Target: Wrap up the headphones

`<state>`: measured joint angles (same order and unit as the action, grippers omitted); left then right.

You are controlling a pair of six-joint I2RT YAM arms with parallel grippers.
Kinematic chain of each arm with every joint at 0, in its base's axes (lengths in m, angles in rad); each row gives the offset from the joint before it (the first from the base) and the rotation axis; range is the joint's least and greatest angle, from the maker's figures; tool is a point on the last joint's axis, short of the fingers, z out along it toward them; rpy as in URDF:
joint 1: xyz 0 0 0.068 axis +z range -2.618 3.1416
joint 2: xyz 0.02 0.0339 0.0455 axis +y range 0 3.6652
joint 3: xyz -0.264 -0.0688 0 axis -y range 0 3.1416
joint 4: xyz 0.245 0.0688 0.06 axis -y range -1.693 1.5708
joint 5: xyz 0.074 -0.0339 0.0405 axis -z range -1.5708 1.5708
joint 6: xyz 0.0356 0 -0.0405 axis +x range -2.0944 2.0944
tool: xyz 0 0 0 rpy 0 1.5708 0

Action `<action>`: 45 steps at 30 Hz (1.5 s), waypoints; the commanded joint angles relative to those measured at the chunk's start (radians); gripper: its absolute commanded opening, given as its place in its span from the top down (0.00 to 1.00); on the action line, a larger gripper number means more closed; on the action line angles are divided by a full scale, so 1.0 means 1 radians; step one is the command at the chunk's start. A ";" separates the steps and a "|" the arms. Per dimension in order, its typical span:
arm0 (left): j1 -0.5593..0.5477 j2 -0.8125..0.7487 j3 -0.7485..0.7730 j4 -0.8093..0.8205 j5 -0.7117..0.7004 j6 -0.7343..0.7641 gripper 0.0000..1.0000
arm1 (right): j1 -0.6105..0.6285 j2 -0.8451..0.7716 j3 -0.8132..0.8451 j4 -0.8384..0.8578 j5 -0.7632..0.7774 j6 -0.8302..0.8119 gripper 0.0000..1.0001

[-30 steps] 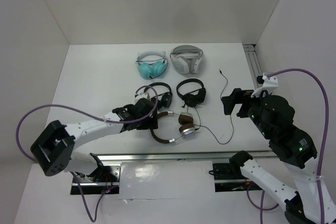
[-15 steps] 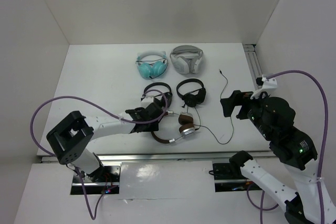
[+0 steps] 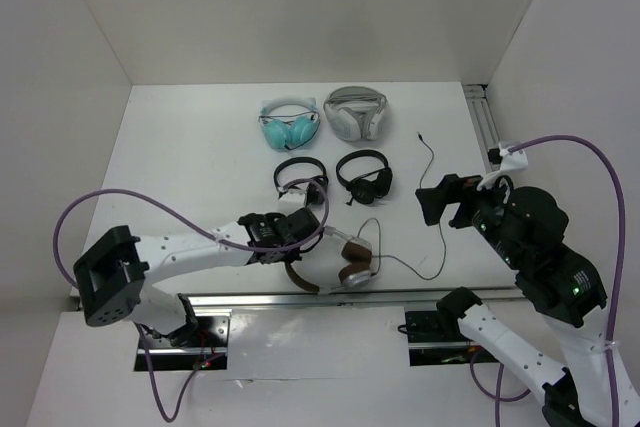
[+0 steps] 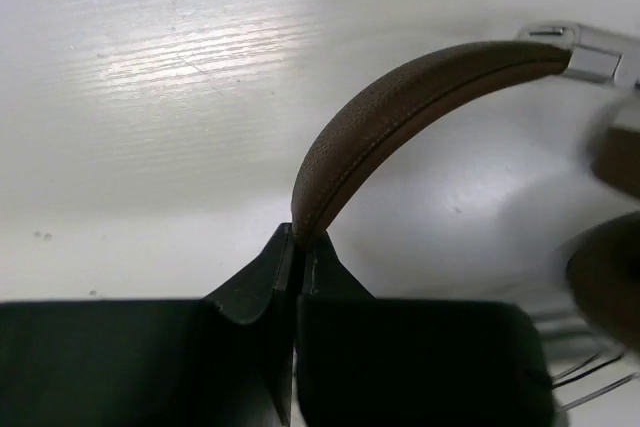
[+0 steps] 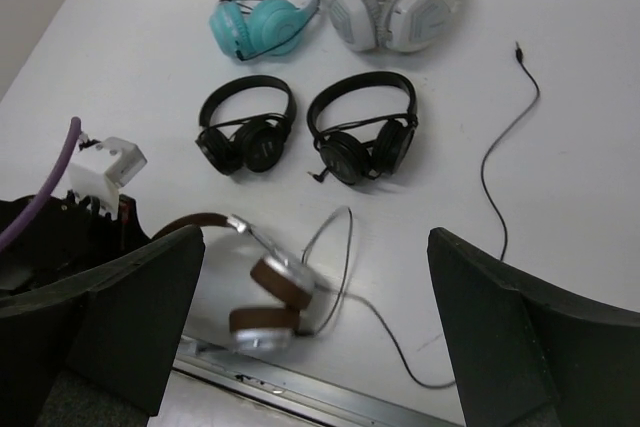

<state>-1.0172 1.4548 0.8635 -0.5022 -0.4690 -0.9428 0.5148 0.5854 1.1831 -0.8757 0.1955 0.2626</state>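
The headphones [image 3: 355, 263], with brown headband [image 4: 400, 117], brown pads and silver cups, lie near the table's front edge and look blurred in the right wrist view [image 5: 270, 292]. My left gripper [image 3: 296, 245] is shut on the headband's middle, which is pinched between its two black fingers. A thin black cable [image 3: 438, 237] loops from the cups, runs right and then back to its plug [image 3: 421, 134]. My right gripper [image 3: 442, 197] hovers open above the cable, right of the headphones, with nothing between its fingers [image 5: 315, 235].
Two small black pairs [image 3: 302, 179] [image 3: 365, 175] lie just behind the headphones. A teal pair [image 3: 288, 127] and a white-grey pair [image 3: 355, 112] sit further back. A metal rail [image 3: 300, 299] lines the front edge, and another [image 3: 485, 122] stands at the back right.
My left gripper has shut on the headband and dragged the headphones toward the front edge. The cups and cable loop shifted with it. The right arm barely moved.
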 commanded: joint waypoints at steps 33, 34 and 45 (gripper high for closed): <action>0.333 -0.258 1.085 -0.634 -0.266 0.306 1.00 | 0.112 0.412 -0.723 1.612 -0.498 -0.105 0.10; 0.345 -0.258 1.085 -0.634 -0.241 0.315 1.00 | 0.113 0.427 -0.723 1.638 -0.487 -0.115 0.11; 0.376 -0.287 1.085 -0.625 -0.120 0.325 1.00 | 0.134 0.727 -0.723 1.964 -0.398 -0.092 0.18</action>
<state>-0.6544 1.2030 1.9160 -1.2182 -0.6376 -0.6235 0.6373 1.2575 0.4618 0.8860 -0.2520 0.1677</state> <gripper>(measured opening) 0.111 0.829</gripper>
